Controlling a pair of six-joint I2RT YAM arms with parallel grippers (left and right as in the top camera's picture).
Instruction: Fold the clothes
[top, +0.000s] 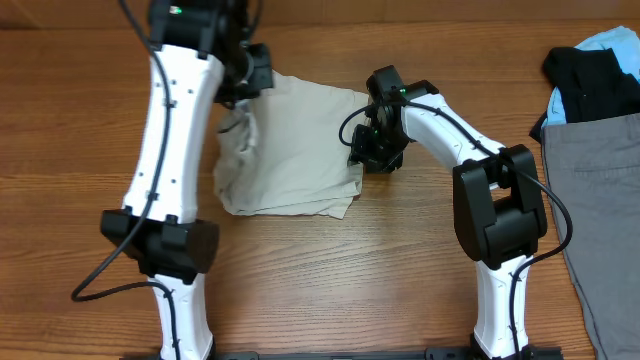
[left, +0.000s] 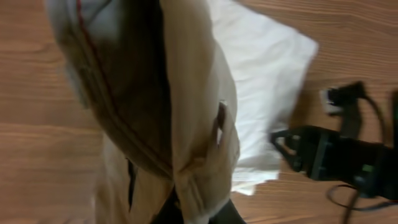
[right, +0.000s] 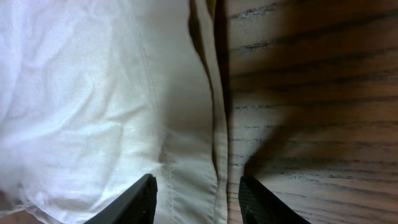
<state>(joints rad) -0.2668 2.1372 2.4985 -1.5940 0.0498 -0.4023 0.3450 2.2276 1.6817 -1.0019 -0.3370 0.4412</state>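
Observation:
The pale beige clothes (top: 295, 150) lie partly folded on the wooden table, left of centre in the overhead view. My left gripper (top: 243, 80) is shut on the garment's far left edge and lifts it, so the cloth (left: 186, 124) hangs bunched in the left wrist view with a belt loop showing. My right gripper (top: 372, 150) is open at the garment's right hem; its fingers (right: 198, 199) straddle the hem edge (right: 186, 155) just above the table.
A grey garment (top: 600, 200) lies at the right edge of the table, with a black item (top: 590, 80) and a light blue one (top: 610, 42) piled behind it. The right arm (left: 348, 158) shows in the left wrist view.

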